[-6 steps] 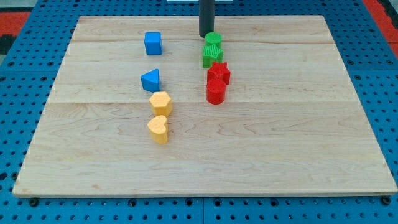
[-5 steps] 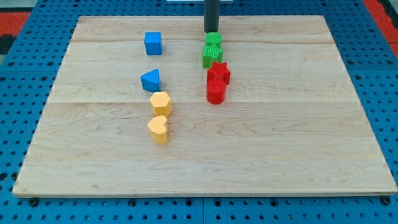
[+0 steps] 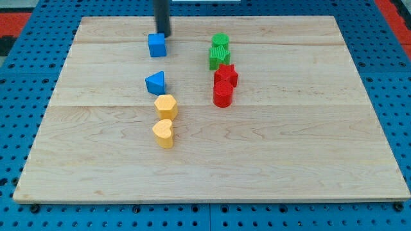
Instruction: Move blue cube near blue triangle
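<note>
Tip of my tool, a plain dark rod with nothing on it that could part, close or clamp, sits at the view's top just behind the blue cube, at its top right corner and touching it or very nearly so; I cannot tell which. The blue cube lies on the wooden tabletop toward the view's top left of centre, and the blue triangle lies below it in the view, apart from it with bare wood between them. Directly under the triangle come a yellow hexagon-like block and a yellow heart, the two close together. To the view's right stands a tight column: a green round block, a green star-like block, a red star and a red cylinder, each touching the next.
</note>
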